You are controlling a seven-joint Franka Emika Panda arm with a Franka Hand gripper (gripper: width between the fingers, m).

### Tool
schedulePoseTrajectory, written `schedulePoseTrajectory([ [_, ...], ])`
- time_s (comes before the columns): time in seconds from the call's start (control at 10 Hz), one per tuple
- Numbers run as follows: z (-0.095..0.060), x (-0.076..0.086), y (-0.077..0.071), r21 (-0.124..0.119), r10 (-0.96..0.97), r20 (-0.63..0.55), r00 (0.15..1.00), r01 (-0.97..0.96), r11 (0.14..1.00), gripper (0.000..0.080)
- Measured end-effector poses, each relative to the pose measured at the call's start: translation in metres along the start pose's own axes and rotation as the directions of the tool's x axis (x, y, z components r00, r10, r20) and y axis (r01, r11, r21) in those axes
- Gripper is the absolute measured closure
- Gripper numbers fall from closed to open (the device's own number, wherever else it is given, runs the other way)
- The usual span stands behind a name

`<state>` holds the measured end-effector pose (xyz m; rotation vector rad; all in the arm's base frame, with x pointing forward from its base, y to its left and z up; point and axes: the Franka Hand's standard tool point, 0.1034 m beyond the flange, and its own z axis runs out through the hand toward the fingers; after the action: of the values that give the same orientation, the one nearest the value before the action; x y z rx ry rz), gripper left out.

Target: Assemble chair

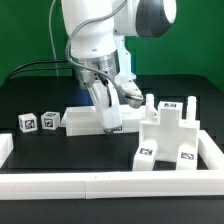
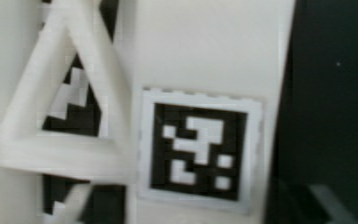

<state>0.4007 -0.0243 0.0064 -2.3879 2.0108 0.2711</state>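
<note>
The white chair parts lie on a black table. A flat white slab lies in the middle. My gripper stands down on the slab's end toward the exterior view's right, and its fingers are still open, closing on it. A blocky, partly built chair body with notched uprights and tags stands at the exterior view's right. Two small tagged blocks sit at the left. The wrist view is filled by a white part with a tag and a thin white frame piece. The fingertips are not clear there.
A long plain white border rail runs along the front of the table and up the exterior view's right side. Black cables hang behind the arm at the left. The backdrop is green.
</note>
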Motion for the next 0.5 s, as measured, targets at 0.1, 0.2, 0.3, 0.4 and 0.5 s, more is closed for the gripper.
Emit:
schedulePoseTrajectory([
  [0.1,0.000,0.000,0.000,0.001,-0.001,0.000,1.000,0.001,1.000,0.0478],
  [0.2,0.000,0.000,0.000,0.001,-0.002,0.000,1.000,0.002,1.000,0.0512],
  [0.3,0.000,0.000,0.000,0.001,-0.002,0.000,1.000,0.002,1.000,0.0512],
  [0.4,-0.005,-0.006,-0.001,-0.008,-0.010,0.020,1.000,0.010,1.000,0.0512],
  [0.5,-0.019,-0.013,-0.005,0.004,-0.027,0.043,0.999,0.027,1.000,0.0512],
])
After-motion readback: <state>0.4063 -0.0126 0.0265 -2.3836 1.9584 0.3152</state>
